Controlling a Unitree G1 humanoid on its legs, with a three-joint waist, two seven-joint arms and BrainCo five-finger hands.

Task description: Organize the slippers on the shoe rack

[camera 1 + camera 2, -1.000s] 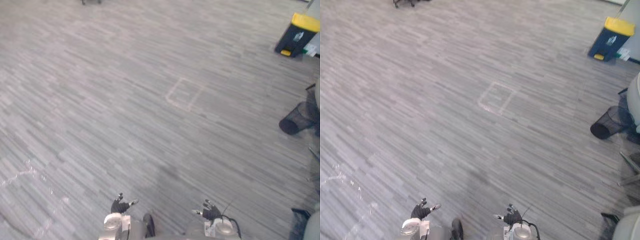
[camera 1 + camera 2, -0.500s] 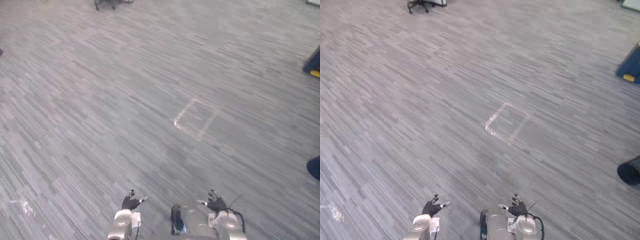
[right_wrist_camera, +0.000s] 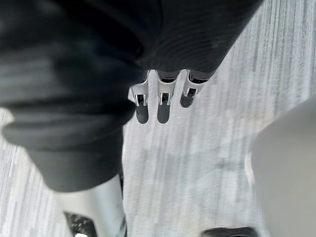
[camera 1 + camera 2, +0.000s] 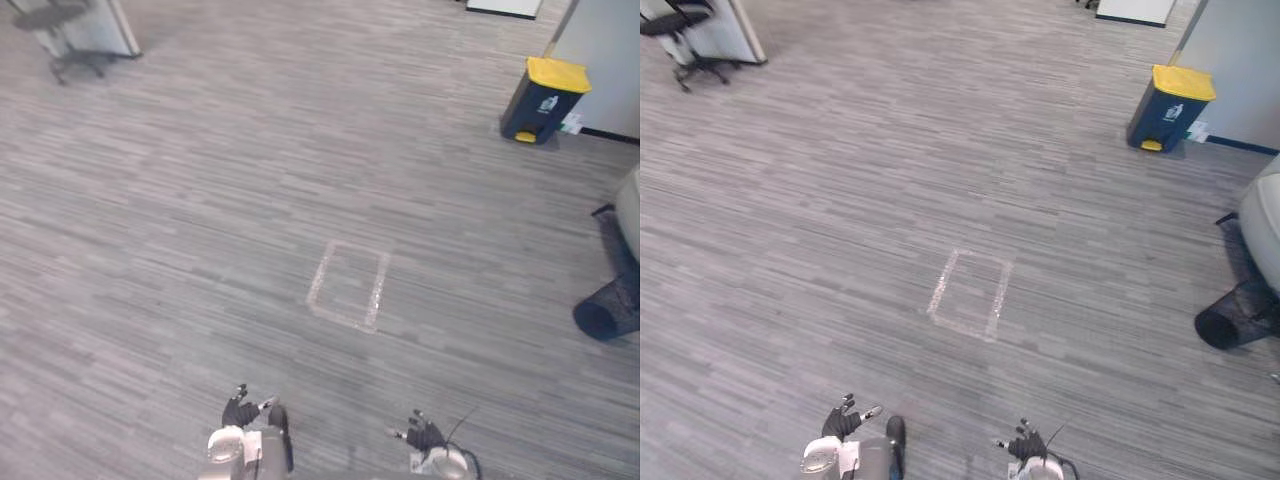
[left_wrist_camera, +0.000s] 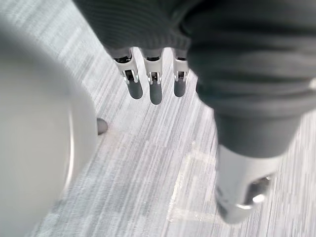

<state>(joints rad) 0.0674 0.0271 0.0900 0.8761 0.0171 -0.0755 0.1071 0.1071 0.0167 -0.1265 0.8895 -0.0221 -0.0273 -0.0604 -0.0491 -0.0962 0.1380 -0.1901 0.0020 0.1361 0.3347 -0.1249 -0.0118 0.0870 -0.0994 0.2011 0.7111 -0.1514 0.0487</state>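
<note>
Left eye view panning: camera moving, not things; taped square (image 4: 348,285) sitting mid-frame, yellow-lidded bin (image 4: 543,98) upper right. Left hand (image 4: 240,410), right hand (image 4: 425,436) hanging lower frame, fingers straight, empty. Slippers, shoe rack yet to find

The left robot hand (image 4: 240,411) and right robot hand (image 4: 424,436) hang low, fingers straight and relaxed, both empty.

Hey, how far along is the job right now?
Done: nothing that I can tell. In hand: nothing; the left hand and right hand both hang open and empty over the floor, near a taped rectangle, with a bin farther off. Left: the whole job, starting with getting to the slippers and rack.
</note>
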